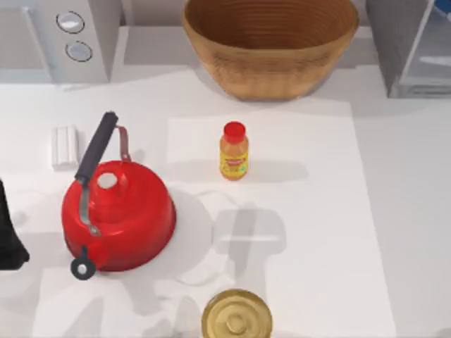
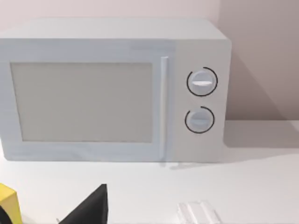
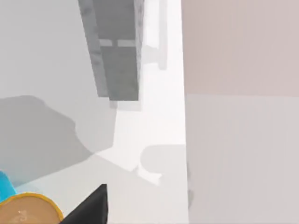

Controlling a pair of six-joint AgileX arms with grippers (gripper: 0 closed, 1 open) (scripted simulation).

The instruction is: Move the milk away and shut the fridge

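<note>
The fridge (image 1: 394, 42) is the grey cabinet at the table's back right corner; beside its grey panel a pale inside (image 1: 431, 56) shows, so the door looks open. The right wrist view looks at the fridge (image 3: 117, 56) from some way off, with a black part of my right gripper (image 3: 91, 207) at the picture's edge. A blue sliver (image 3: 3, 183) sits beside a tan round thing (image 3: 28, 210); I cannot tell whether it is the milk. My left gripper (image 1: 8, 239) is parked at the table's left edge, and its wrist view faces the microwave (image 2: 112, 93).
A light grey microwave (image 1: 63, 35) with two knobs stands at the back left, and a wicker basket (image 1: 271, 46) at the back middle. A red kettle (image 1: 116, 211), a small white block (image 1: 65, 146), an orange juice bottle (image 1: 234, 151) and a brass round lid (image 1: 237, 317) are on the table.
</note>
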